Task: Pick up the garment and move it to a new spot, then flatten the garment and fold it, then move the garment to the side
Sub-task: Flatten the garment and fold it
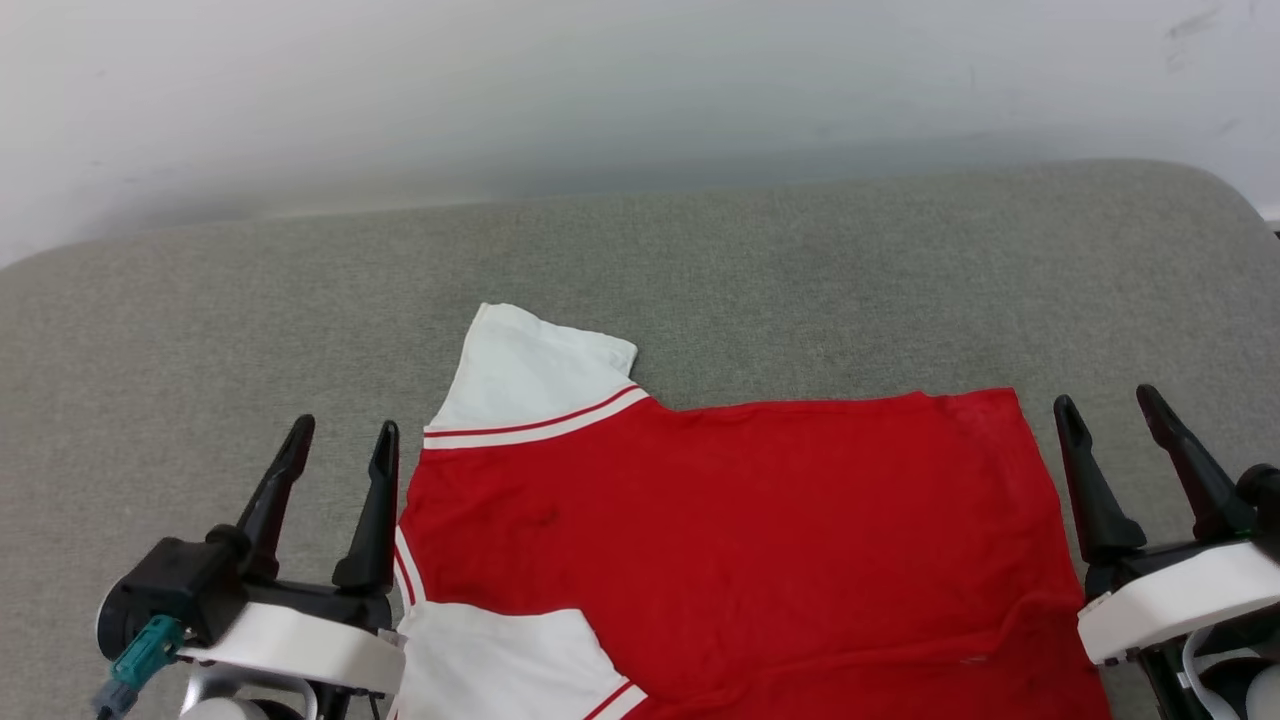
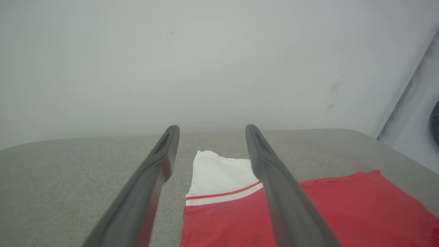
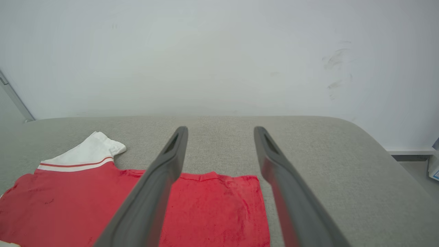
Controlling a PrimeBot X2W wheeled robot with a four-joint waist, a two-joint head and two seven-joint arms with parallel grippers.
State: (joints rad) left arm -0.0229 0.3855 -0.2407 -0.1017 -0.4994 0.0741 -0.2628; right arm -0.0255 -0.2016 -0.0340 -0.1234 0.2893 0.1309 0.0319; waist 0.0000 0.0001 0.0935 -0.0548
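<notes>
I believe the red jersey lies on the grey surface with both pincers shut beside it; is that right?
Not quite: the head view shows the left pincer and right pincer open, not shut, beside the red jersey on the grey surface.

A grey fabric-covered surface [image 1: 800,260] with rounded corners stands against a pale, faintly scuffed wall [image 1: 600,80].

Bright, soft, even light casts faint shadows; wrist views bow at edges, end effector fingers [image 2: 144,192] blurred.
</notes>
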